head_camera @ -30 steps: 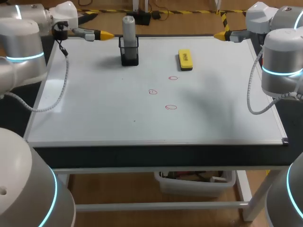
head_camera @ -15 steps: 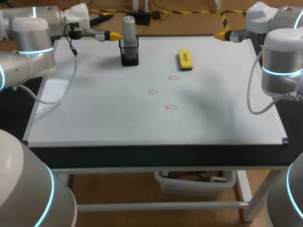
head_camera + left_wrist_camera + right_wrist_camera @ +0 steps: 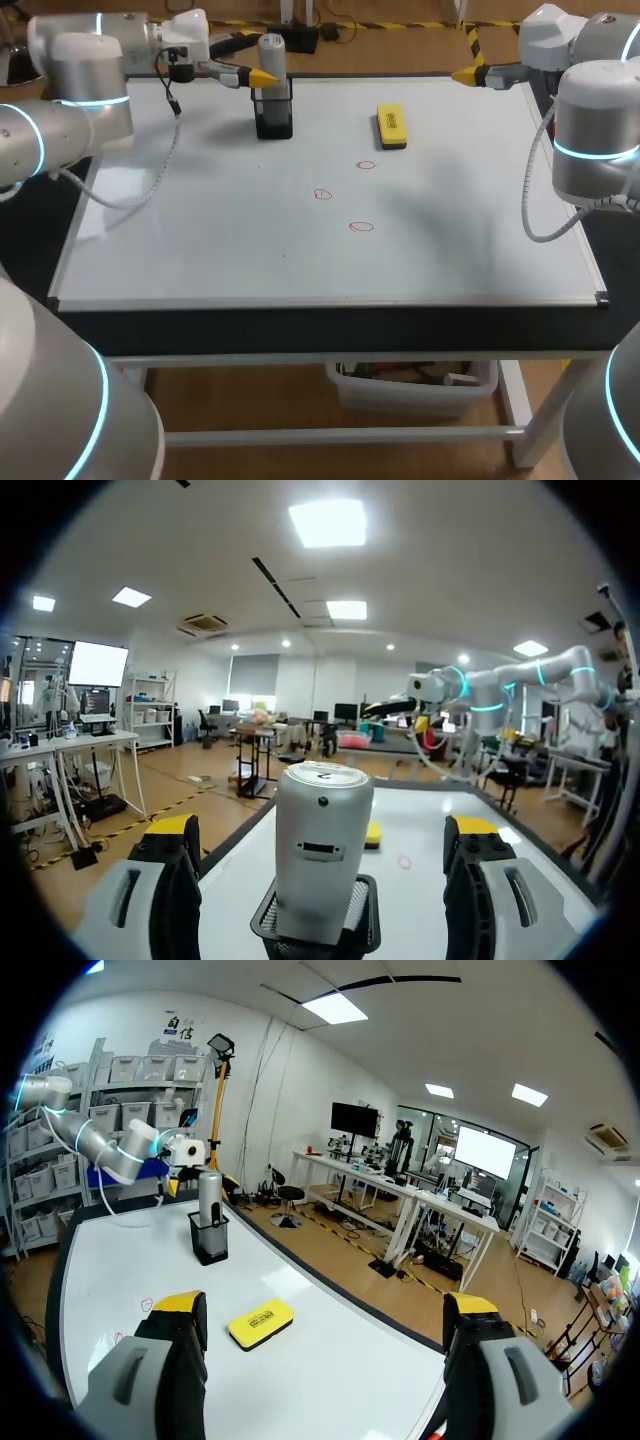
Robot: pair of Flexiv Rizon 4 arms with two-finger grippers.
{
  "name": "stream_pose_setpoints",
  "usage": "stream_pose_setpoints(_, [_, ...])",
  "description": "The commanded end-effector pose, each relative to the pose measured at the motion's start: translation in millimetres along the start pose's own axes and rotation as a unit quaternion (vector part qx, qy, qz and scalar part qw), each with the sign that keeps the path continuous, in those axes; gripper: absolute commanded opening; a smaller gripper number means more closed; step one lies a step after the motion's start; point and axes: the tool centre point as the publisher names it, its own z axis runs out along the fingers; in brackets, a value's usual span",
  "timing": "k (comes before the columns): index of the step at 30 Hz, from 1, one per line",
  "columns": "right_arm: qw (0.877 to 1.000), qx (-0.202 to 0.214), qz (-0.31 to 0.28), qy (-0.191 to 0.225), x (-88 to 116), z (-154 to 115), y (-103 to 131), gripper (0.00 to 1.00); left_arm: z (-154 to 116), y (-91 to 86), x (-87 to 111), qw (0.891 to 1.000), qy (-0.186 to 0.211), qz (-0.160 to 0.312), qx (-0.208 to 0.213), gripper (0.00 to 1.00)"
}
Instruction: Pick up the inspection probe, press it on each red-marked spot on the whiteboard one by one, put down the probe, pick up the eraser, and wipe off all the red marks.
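My left gripper (image 3: 322,832) stands wide open at the far edge of the whiteboard (image 3: 200,240). The inspection probe (image 3: 322,850), a grey cylinder, rises between its two yellow-tipped fingers. I see a clear gap on each side, so neither finger touches it and I have hold of nothing. The probe sits upright in a black mesh holder (image 3: 345,925), just below and ahead of the fingers. Past the probe, further ahead of this gripper, part of the yellow eraser (image 3: 391,126) peeks out, with one red mark near it. My right gripper (image 3: 323,1310) is at the far right corner of the board, its fingers spread just as wide and empty. The eraser lies flat on the board ahead of it, between the lines of its fingers, and the probe in its holder is further on beyond that. The three red marks (image 3: 361,227) lie on the board well apart from both grippers, nearer my side than the eraser.
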Motion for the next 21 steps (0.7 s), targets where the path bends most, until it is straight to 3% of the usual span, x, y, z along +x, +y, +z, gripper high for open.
stream_pose_setpoints(1, [1.0, 0.0, 0.0, 0.0, 0.0, 0.0, 0.0, 1.0, 7.9, 5.6, -2.3, 1.0, -0.003, -0.002, 0.007, 1.0])
stream_pose_setpoints(21, [1.0, 0.0, 0.0, 0.0, 0.0, 0.0, 0.0, 1.0, 26.4, 10.7, 0.8, 0.999, -0.022, -0.013, 0.019, 1.0])
